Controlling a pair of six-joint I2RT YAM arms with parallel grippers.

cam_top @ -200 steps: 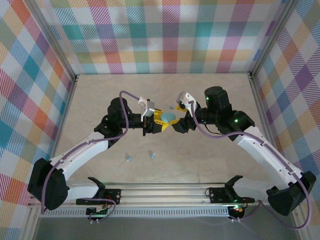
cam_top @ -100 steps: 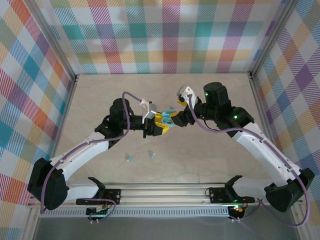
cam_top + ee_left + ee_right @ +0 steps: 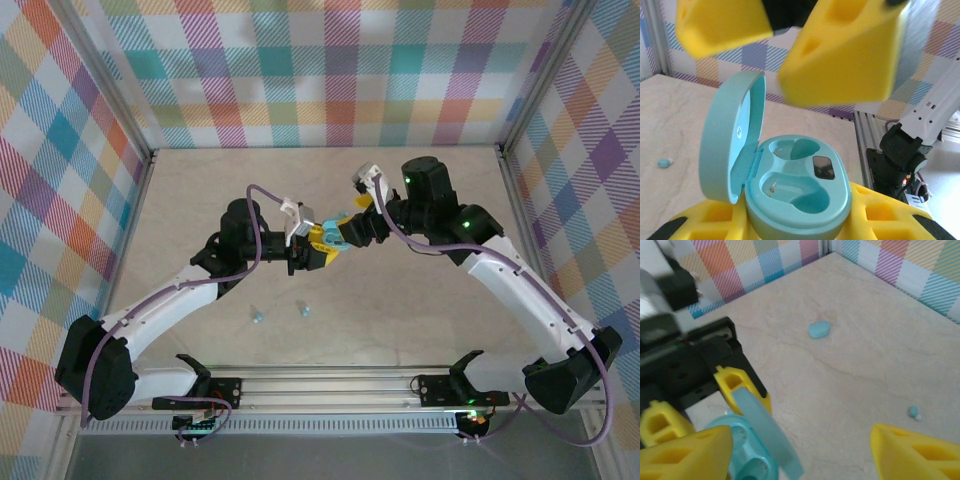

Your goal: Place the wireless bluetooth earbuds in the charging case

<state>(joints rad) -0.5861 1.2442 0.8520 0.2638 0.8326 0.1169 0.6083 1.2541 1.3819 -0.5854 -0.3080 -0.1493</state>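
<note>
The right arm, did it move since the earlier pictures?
Yes. The right gripper, open, moved a little away from the bases, closing in over the charging case. The left gripper stayed shut on the charging case, and the two loose earbuds stayed put.

Bright even light, soft shadows; near yellow tool fingers (image 3: 840, 55) blurred

The charging case (image 3: 797, 197) is pale turquoise, the earbuds (image 3: 258, 317) light blue. Walls (image 3: 330, 70) wear pastel plaid; the table (image 3: 420, 310) is beige marble.

No legible text. White mark (image 3: 739, 132) inside the lid (image 3: 722, 150) of the charging case (image 3: 800, 202): too blurred to read.
</note>
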